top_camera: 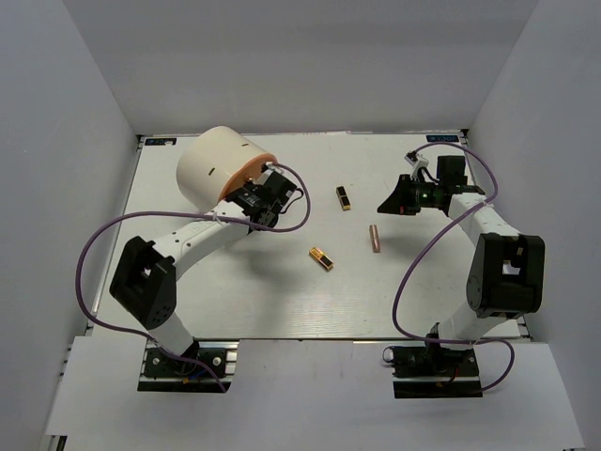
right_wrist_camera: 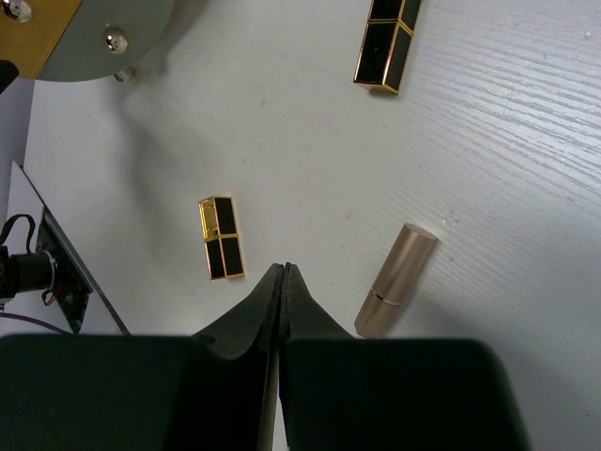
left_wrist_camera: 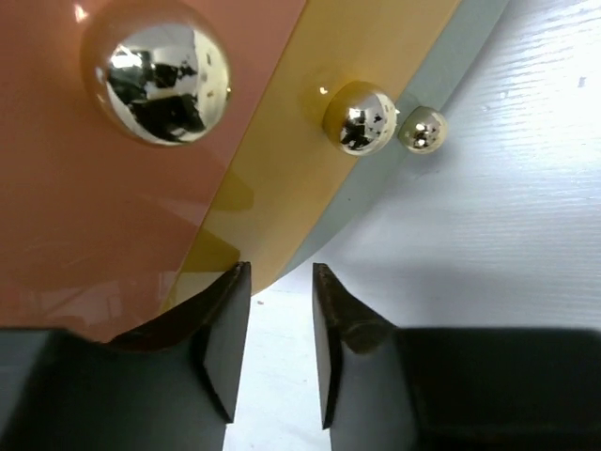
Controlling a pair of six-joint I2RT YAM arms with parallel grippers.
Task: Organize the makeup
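Note:
Two gold-and-black lipsticks lie on the white table, one further back (top_camera: pixel 345 197) (right_wrist_camera: pixel 387 42) and one nearer (top_camera: pixel 322 258) (right_wrist_camera: pixel 222 238). A slim rose-gold tube (top_camera: pixel 375 239) (right_wrist_camera: pixel 396 280) lies to their right. My left gripper (top_camera: pixel 261 188) (left_wrist_camera: pixel 282 282) is open and empty, close against the orange front of the big cream cylinder (top_camera: pixel 221 169), facing its gold knobs (left_wrist_camera: pixel 167 83). My right gripper (top_camera: pixel 385 207) (right_wrist_camera: pixel 285 270) is shut and empty, hovering above the table near the rose-gold tube. No brushes, mint or lavender tubes show.
The cylinder's front shows stacked orange (left_wrist_camera: pixel 84 216), yellow (left_wrist_camera: pixel 310 160) and grey panels, each with a gold knob; it also shows in the right wrist view (right_wrist_camera: pixel 84 38). White walls enclose the table on the left, back and right.

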